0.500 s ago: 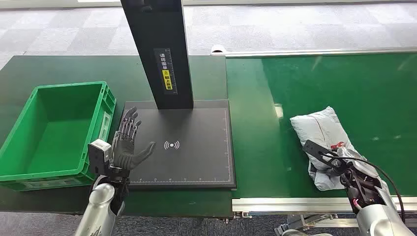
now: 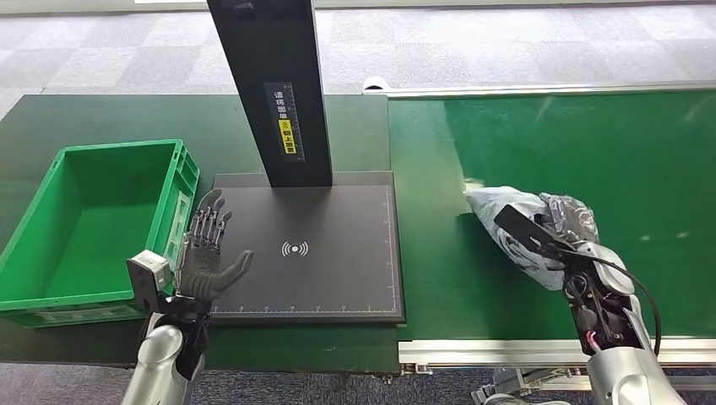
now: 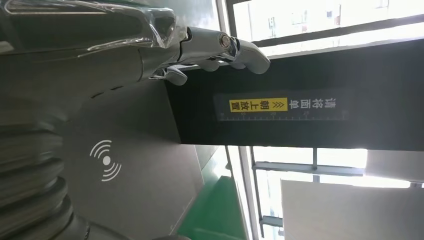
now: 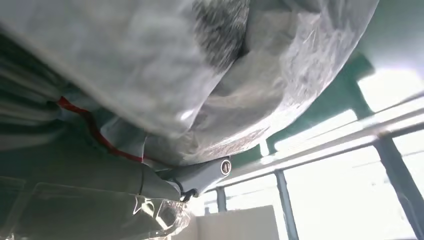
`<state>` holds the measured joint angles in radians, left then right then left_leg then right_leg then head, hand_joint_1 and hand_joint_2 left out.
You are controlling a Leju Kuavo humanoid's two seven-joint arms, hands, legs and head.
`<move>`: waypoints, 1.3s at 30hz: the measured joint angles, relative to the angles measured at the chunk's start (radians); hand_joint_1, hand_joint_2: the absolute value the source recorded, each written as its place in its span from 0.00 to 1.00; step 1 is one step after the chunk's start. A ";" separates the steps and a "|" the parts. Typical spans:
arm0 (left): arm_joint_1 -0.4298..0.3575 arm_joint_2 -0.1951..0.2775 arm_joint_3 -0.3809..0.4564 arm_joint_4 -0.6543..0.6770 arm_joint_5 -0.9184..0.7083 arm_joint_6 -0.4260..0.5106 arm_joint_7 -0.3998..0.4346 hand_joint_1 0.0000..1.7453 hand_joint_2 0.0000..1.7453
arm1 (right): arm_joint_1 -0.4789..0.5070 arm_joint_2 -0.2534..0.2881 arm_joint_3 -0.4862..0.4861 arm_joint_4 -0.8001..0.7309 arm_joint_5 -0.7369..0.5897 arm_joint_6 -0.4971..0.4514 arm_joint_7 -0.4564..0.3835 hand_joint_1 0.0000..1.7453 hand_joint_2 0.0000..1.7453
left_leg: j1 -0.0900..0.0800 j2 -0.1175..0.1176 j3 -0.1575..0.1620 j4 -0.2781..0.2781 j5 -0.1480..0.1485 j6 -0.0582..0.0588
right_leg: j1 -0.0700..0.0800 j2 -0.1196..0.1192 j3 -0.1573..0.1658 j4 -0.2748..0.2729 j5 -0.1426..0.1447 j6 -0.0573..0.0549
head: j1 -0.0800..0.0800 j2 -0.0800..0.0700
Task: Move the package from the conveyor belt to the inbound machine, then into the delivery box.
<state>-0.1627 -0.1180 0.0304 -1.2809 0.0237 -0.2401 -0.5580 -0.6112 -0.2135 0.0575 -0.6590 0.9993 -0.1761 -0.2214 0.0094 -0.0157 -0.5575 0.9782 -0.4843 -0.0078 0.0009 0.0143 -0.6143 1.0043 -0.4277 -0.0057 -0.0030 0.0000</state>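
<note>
Package: we see it gripped by the right hand, now lifted and swung toward 10 o'clock.
Left hand: fingers spread, holding nothing, shifted slightly toward 8 o'clock over the black pad.

Head view: we look forward and down from high on the body over the scan pad, crate and belt.
Left wrist view: turned sideways, close behind the left hand, facing the pad and post.
Right wrist view: pressed against the package, looking up.
Shared: with the head view, we see pad, post and package.
</note>
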 joint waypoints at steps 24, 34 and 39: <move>-0.022 -0.039 0.013 -0.105 -0.021 0.211 -0.074 0.00 1.00 | 0.273 0.141 -0.099 -0.706 -0.128 -0.500 -0.390 1.00 1.00 | 0.000 0.000 -0.001 -0.001 -0.001 0.000 | 0.000 0.000 -0.001 0.000 -0.001 0.001 | 0.000 0.000; -0.108 -0.041 -0.038 -0.062 0.009 0.192 -0.063 0.00 1.00 | 0.248 0.158 0.323 -0.604 0.321 -0.473 -0.280 1.00 1.00 | 0.000 0.002 0.000 0.000 0.001 0.000 | 0.000 0.000 0.000 0.000 0.000 0.000 | 0.000 0.000; -0.115 -0.035 -0.060 -0.046 0.025 0.192 -0.069 0.00 1.00 | 0.141 0.170 0.558 -0.399 0.333 -0.387 -0.233 1.00 1.00 | 0.000 0.001 0.000 0.000 0.001 0.000 | 0.001 0.000 0.000 0.000 0.000 0.000 | 0.000 0.000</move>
<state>-0.2779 -0.1533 -0.0299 -1.3270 0.0488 -0.0484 -0.6271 -0.4703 -0.0432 0.6156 -1.0578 1.3325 -0.5630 -0.4542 0.0098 -0.0148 -0.5575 0.9778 -0.4836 -0.0078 0.0017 0.0143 -0.6146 1.0044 -0.4278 -0.0056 -0.0030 0.0000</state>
